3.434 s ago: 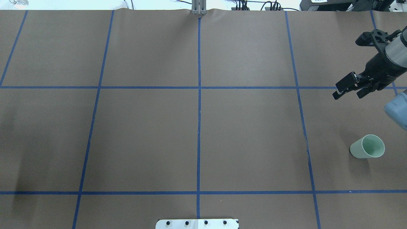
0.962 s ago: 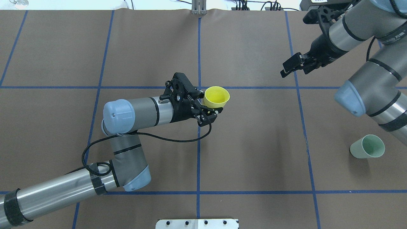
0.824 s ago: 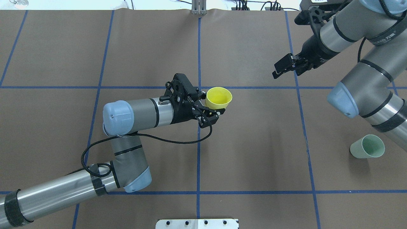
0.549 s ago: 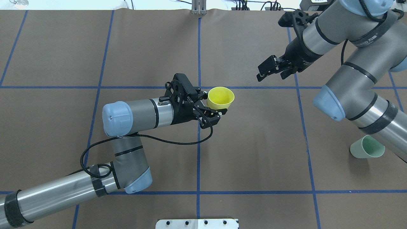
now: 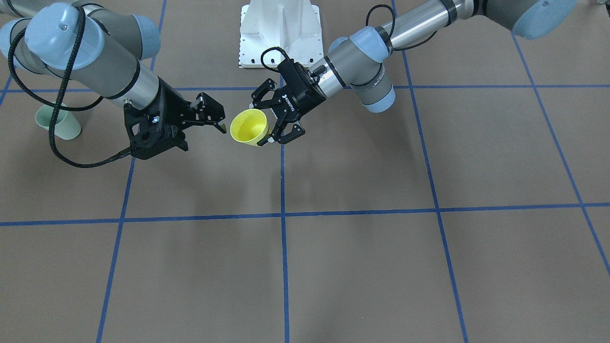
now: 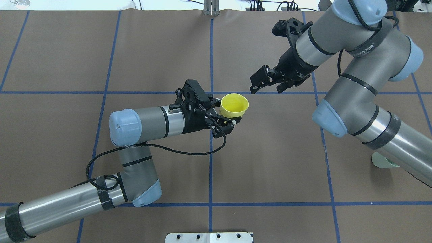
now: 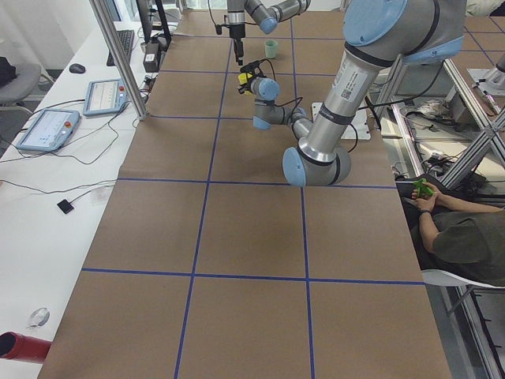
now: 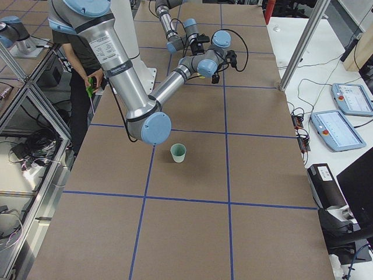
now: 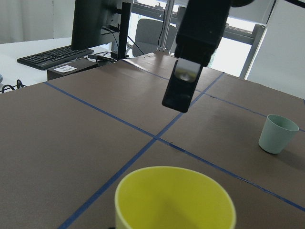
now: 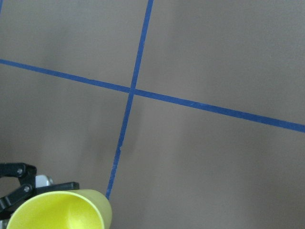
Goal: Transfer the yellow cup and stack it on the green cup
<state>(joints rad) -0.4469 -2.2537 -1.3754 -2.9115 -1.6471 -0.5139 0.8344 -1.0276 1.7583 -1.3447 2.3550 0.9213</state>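
My left gripper (image 6: 226, 110) is shut on the yellow cup (image 6: 235, 104) and holds it upright above the table's middle; both also show in the front view, the gripper (image 5: 272, 123) beside the cup (image 5: 248, 127). My right gripper (image 6: 266, 88) is open and empty, a short way right of the cup and a little farther back, fingers pointing at it (image 5: 220, 120). The green cup (image 5: 59, 124) stands upright on the table at the right side, mostly hidden by my right arm in the overhead view (image 6: 379, 161). It also shows in the left wrist view (image 9: 278, 133).
Brown paper with blue tape lines (image 6: 211, 158) covers the table. A white base plate (image 6: 209, 237) sits at the near edge. My right arm's forearm (image 6: 388, 135) passes over the green cup. Monitors and a keyboard (image 9: 55, 56) lie beyond the table's far edge.
My right arm has swung left across the table, bringing its open gripper close to the yellow cup and covering the green cup in the overhead view. My left gripper has moved far right, to above the table's middle, with the cup.
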